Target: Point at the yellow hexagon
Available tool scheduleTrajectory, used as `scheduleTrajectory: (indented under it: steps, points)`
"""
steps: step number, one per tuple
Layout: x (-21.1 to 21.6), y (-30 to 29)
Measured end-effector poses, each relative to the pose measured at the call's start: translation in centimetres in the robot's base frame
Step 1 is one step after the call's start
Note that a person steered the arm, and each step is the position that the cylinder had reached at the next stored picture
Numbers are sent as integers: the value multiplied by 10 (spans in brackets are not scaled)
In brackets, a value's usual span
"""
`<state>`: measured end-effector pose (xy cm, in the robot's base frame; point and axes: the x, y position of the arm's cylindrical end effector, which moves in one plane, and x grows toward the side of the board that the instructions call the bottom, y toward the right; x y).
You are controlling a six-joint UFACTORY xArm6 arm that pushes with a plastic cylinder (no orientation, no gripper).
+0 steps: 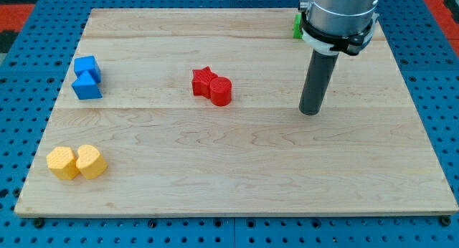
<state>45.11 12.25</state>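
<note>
Two yellow blocks lie touching at the view's lower left. The left one looks like the yellow hexagon point(62, 163); the right yellow block point(91, 161) is rounder, its shape unclear. My tip point(310, 112) stands on the board right of centre, far from both yellow blocks and to the right of the red pair.
A red star-like block point(204, 81) touches a red cylinder point(221, 91) near the board's middle. Two blue blocks point(87, 77) sit together at the left. A green block point(297, 26) shows partly behind the arm at the top. The wooden board point(237, 176) ends on a blue pegged surface.
</note>
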Motion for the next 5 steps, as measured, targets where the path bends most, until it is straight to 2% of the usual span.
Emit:
scheduleTrajectory:
  steps: [5]
  points:
    - [-8,4]
